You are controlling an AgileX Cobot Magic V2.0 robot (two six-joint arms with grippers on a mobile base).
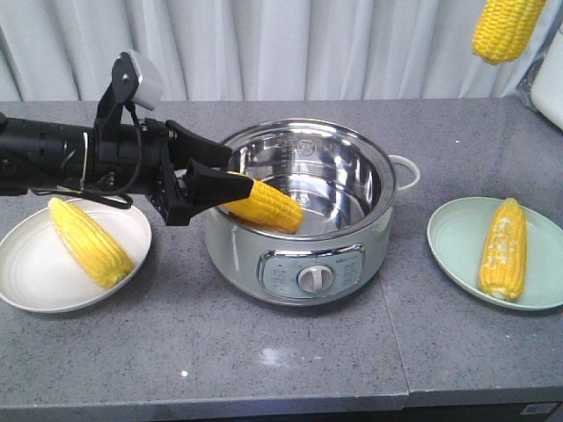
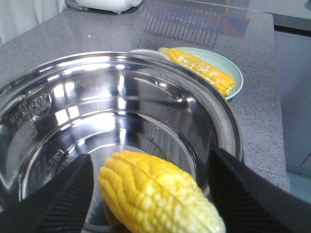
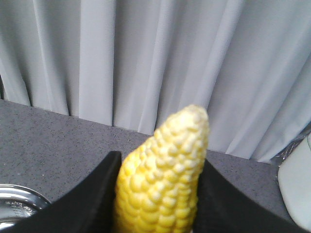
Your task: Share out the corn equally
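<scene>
**Four cobs: two on plates, two in grippers**

All the corn is bright yellow with tight rows of kernels, each cob tapering to a blunt point. The white-plate cob [image 1: 88, 242] lies slanted on a white plate [image 1: 31, 281] at lower left of the front view. The green-plate cob [image 1: 503, 249] lies lengthwise on a pale green plate [image 1: 453, 233] at right, with paler kernels down its middle. The left wrist view shows the same cob [image 2: 199, 68] at upper right.

The left gripper [image 1: 233, 174] reaches in from the left of the frame. Its black fingers are spread to the cob's width and clamped on the thick end of the left-held cob [image 1: 264, 204]. This cob tilts tip-down over the near left rim of the pot [image 1: 374, 242], and whether it touches the rim cannot be told. In the left wrist view it [image 2: 155, 194] sits between the two fingers [image 2: 58, 204], above the shiny pot interior.

The raised cob [image 1: 506, 28] hangs at the upper right corner of the front view, high over the counter. In the right wrist view the right gripper [image 3: 160, 199] pinches this cob [image 3: 163, 174] between its fingers [image 3: 90, 204], with the tip pointing up.

The steel pot stands mid-frame between the plates on a grey speckled counter [image 1: 264, 360]. It has a dial [image 1: 315, 279] on its front. A pale curtain [image 1: 290, 44] hangs behind, and a white appliance [image 1: 550, 88] sits at the right edge.
</scene>
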